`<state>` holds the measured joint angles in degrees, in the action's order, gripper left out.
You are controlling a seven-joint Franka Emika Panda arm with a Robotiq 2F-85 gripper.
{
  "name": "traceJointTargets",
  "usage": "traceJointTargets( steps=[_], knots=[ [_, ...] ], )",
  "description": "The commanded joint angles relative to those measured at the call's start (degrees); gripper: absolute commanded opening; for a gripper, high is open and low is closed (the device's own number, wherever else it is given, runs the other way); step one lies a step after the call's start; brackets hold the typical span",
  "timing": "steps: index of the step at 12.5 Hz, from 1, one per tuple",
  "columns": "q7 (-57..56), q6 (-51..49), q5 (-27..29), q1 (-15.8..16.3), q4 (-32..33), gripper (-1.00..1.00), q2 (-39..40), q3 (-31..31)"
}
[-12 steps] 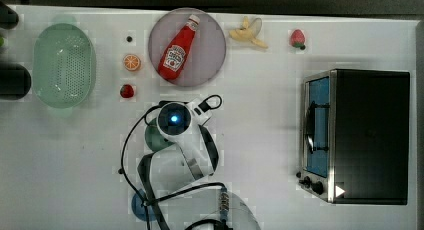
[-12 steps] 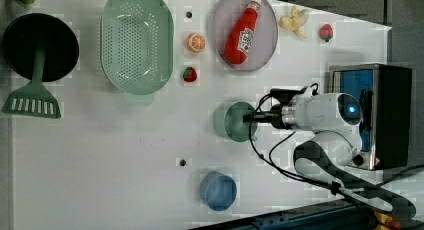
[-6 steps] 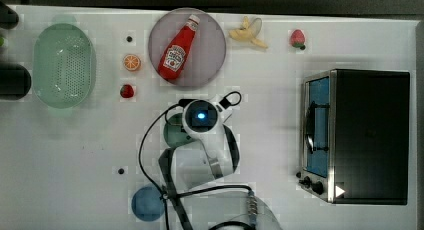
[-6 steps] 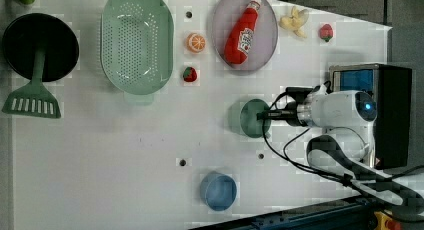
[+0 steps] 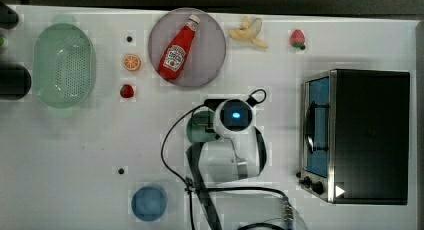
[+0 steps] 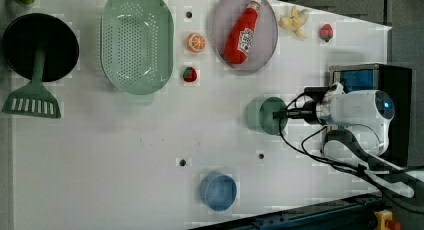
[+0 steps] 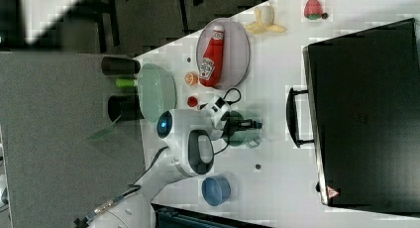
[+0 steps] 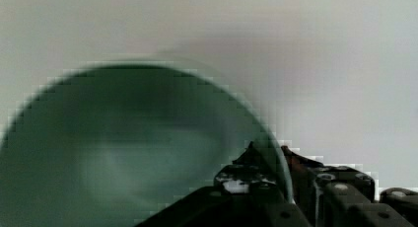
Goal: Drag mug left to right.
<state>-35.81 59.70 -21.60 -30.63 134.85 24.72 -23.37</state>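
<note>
So the gripper (image 6: 280,114) is clamped over the rim of the teal mug (image 6: 261,115), one finger (image 8: 241,180) inside the cup and the other outside the wall, pinched tight on it. In the top view the mug (image 5: 199,129) sits mid-worktop (image 5: 75,155), just below the plate (image 5: 210,65) with the ketchup bottle (image 5: 178,49) and left of the toaster oven (image 5: 357,135). Blue cup (image 5: 149,203) is well apart, lower left in the top view
</note>
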Motion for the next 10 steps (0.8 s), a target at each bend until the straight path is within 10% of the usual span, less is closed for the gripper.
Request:
traceJointTargets(
  steps=[1,6,10],
  knots=[
    [-6.3,0.0,-0.4,-2.8,-1.1,-0.63,-1.3,2.7],
    [-7.7,0.0,-0.4,-4.4,-1.7,-0.59,-1.3,4.8],
    [-6.4,-2.4,2.1,-4.4,-1.8,0.29,-7.3,2.8]
  ],
)
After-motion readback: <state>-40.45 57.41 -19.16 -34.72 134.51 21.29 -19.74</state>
